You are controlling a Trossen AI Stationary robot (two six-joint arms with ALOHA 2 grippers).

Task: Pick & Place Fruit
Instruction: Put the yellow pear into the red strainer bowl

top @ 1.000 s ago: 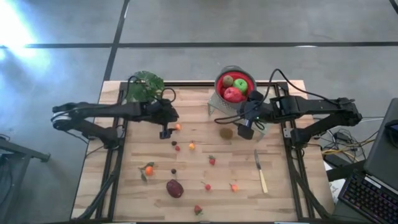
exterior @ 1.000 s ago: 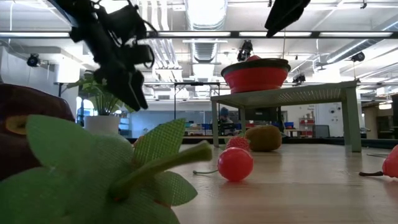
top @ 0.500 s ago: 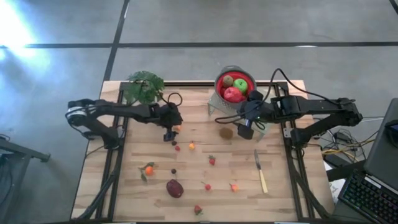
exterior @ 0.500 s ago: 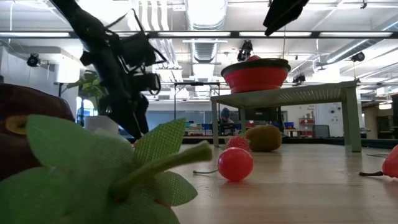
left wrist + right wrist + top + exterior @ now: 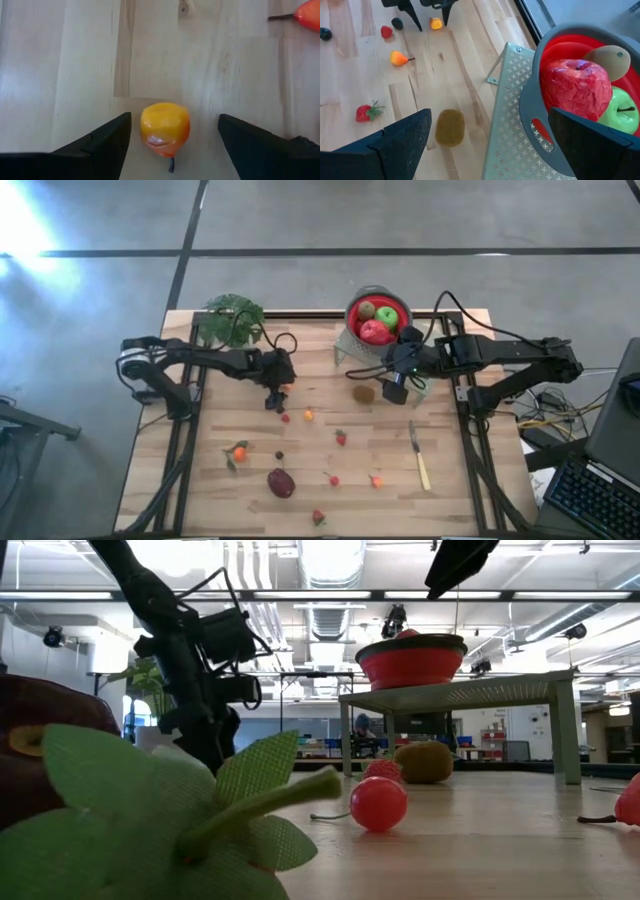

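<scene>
Between the left gripper's two dark fingers sits a small orange fruit, resting on the wooden table with clear gaps either side, so the jaws are apart and grip nothing yet. Over the last second this arm has dropped from above the fruit and narrowed its opening around it, so a pinch seems close.

Farther out, the right gripper hangs wide open and empty beside the red bowl, which already holds a red apple, green apple and kiwi; another kiwi lies on the table ahead of it.

In the low view a large leaf hides the left fingertips and the orange fruit.
</scene>
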